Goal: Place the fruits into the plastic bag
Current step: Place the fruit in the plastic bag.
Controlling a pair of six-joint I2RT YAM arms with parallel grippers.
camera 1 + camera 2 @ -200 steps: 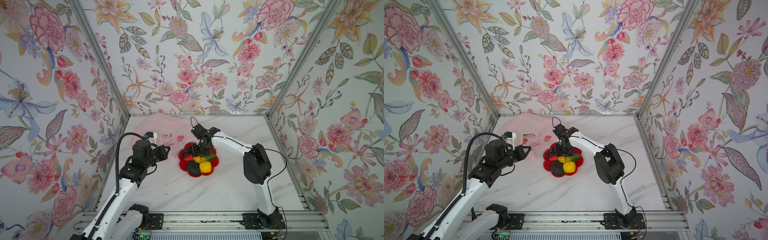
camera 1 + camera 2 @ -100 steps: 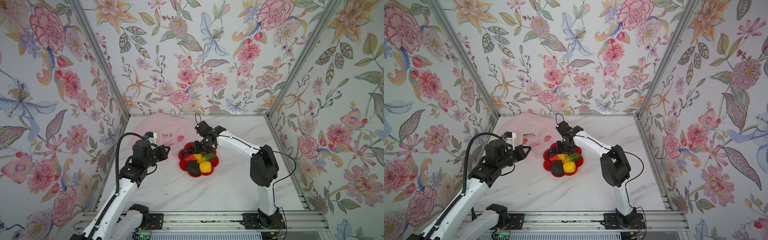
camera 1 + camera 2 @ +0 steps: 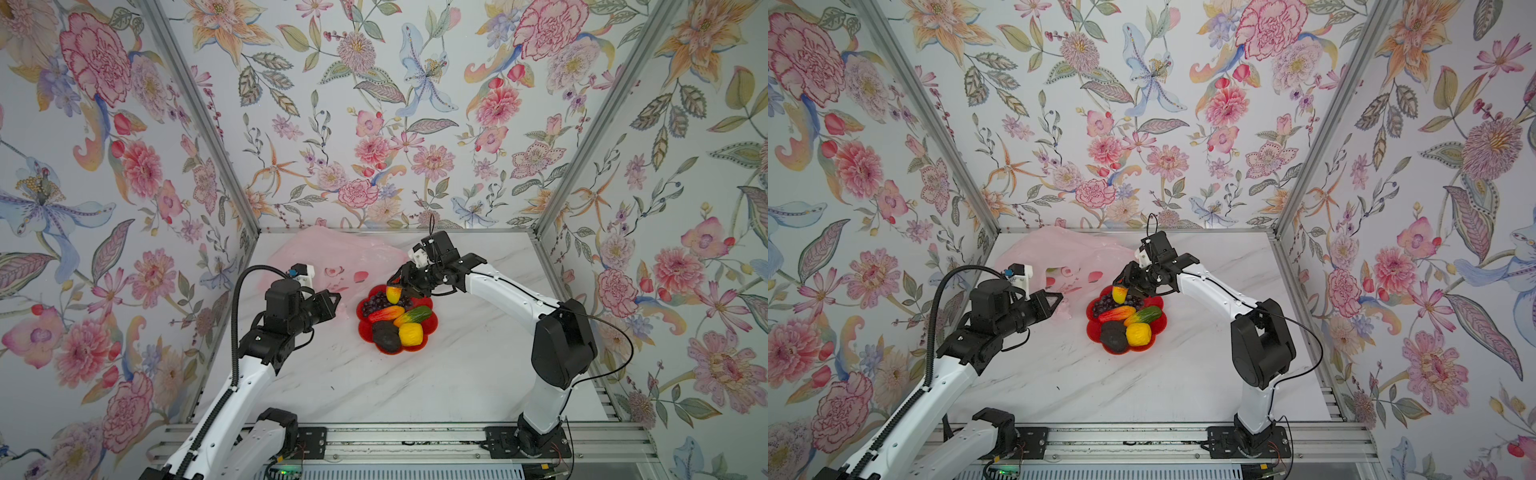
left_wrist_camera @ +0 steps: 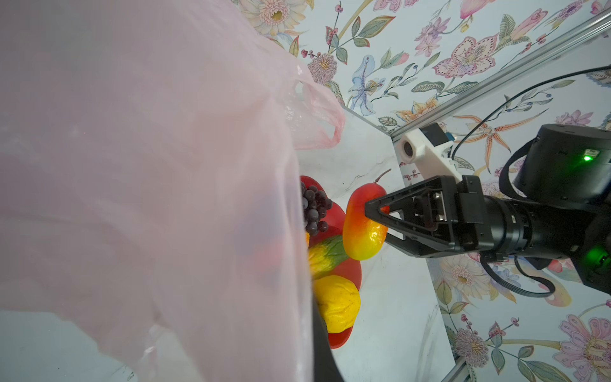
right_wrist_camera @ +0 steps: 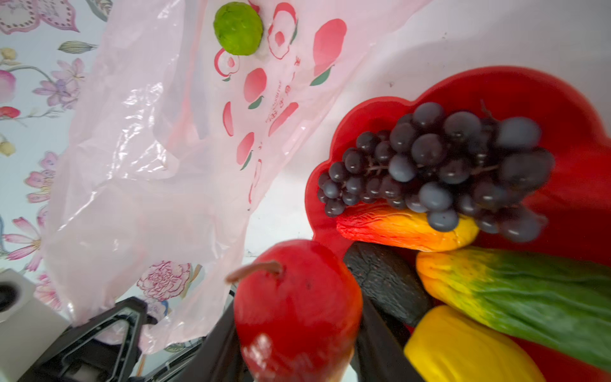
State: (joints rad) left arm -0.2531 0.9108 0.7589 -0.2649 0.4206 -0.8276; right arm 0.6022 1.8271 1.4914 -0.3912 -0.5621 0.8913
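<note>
My right gripper (image 3: 397,286) is shut on the red-yellow mango (image 3: 392,294) (image 4: 363,225) and holds it just above the far edge of the red plate (image 3: 430,332). Grapes (image 5: 436,165), a red long piece (image 3: 386,313), a green-orange piece (image 3: 413,316), a lemon (image 3: 410,333) and a dark avocado (image 3: 385,336) lie on the plate. The pale pink plastic bag (image 3: 332,253) (image 5: 148,148) spreads at the back left. My left gripper (image 3: 337,297) is shut on its near edge and holds it up. A green netted ball (image 5: 238,28) lies on the bag's printed layer.
The plate sits mid-table between both arms. Flowered walls close the back and both sides, with the bag against the back left corner. White marble table (image 3: 415,386) stretches in front of the plate toward the rail at the front.
My right gripper has risen from the plate with the mango in it and tilted. The left arm and the bag have not moved.
</note>
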